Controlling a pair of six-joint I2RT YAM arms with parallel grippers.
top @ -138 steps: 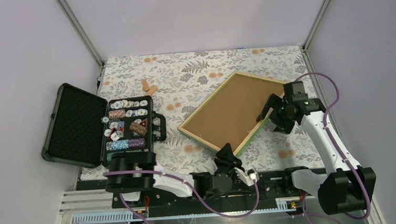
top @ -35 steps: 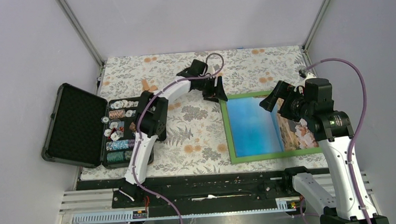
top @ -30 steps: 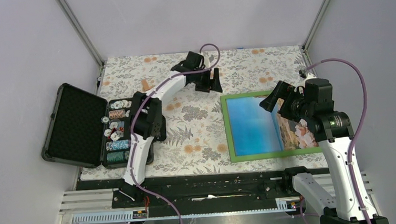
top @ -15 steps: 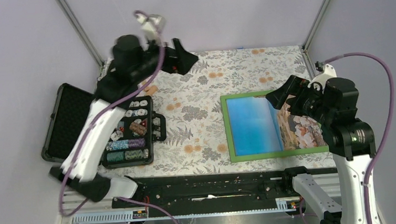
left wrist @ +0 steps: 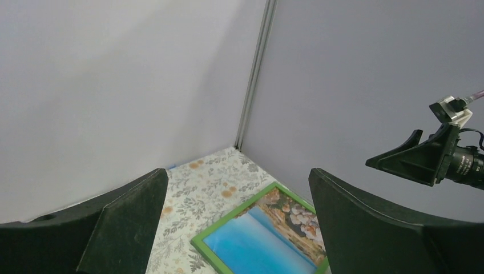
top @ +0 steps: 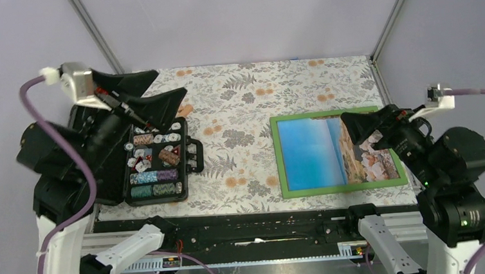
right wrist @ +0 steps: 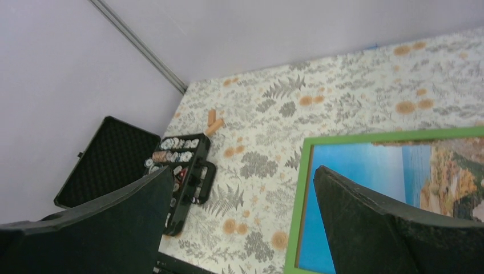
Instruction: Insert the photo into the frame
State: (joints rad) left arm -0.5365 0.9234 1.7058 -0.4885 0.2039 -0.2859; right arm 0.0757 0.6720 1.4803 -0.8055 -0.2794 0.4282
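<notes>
Photo (top: pixel 312 154) sits in frame (top: pixel 278 160), face up, by table's (top: pixel 238 111) right edge; rocky end rightmost. Left gripper (top: pixel 170 83) and right gripper (right wrist: pixel 242 171) high above table; jaws apart, empty.

The frame (top: pixel 277 160) lies flat on the right half of the table (top: pixel 241 150), toward the front edge, with the photo (top: pixel 309 153) lying inside it. An open case (top: pixel 186 157) sits at the table's left edge, well apart from the frame. Chips (top: pixel 155 176) fill its tray, and its lid (right wrist: pixel 105 154) folds out leftward past the table's edge. Two small pieces (right wrist: pixel 212 121) lie just behind the case.
</notes>
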